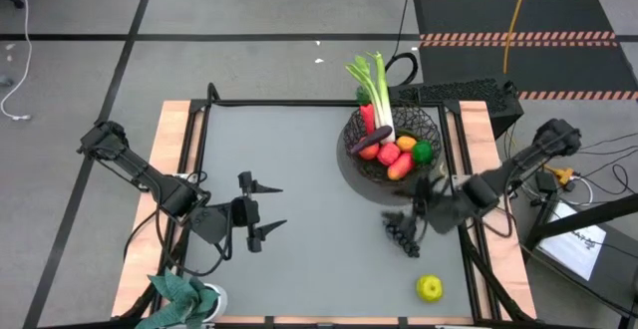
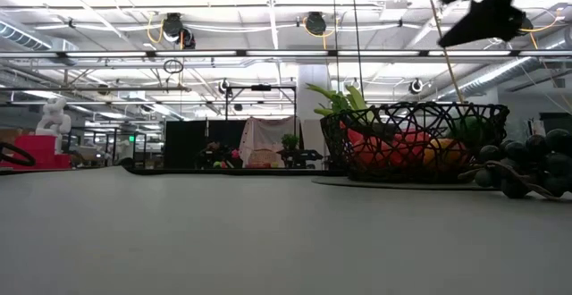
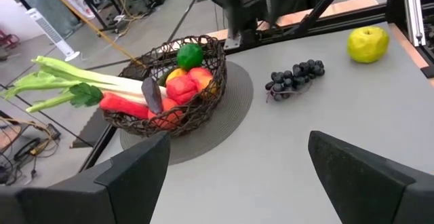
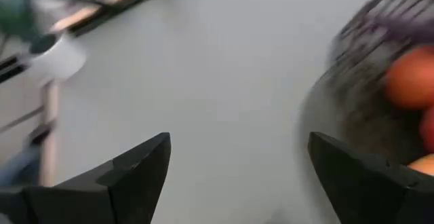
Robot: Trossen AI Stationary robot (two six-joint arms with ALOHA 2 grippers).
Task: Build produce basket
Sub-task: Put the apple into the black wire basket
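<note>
The black wire basket (image 1: 397,138) stands on a round dark mat at the table's far right. It holds a leek (image 1: 377,90), whose leaves stick out over the far rim, and red, orange and green fruits. Dark grapes (image 1: 402,233) lie on the table near the basket, and a yellow-green apple (image 1: 429,288) lies nearer the near edge. My right gripper (image 1: 407,207) hovers open and empty between the basket and the grapes, and is high above the table in the low view (image 2: 487,9). My left gripper (image 1: 281,207) is open and empty at table centre-left.
A teal leafy plant in a white pot (image 1: 184,299) stands at the near left corner. The dark mat (image 1: 354,174) reaches out past the basket. The table has a raised wooden and black frame (image 1: 184,150) along its sides. Bare grey table lies between the arms.
</note>
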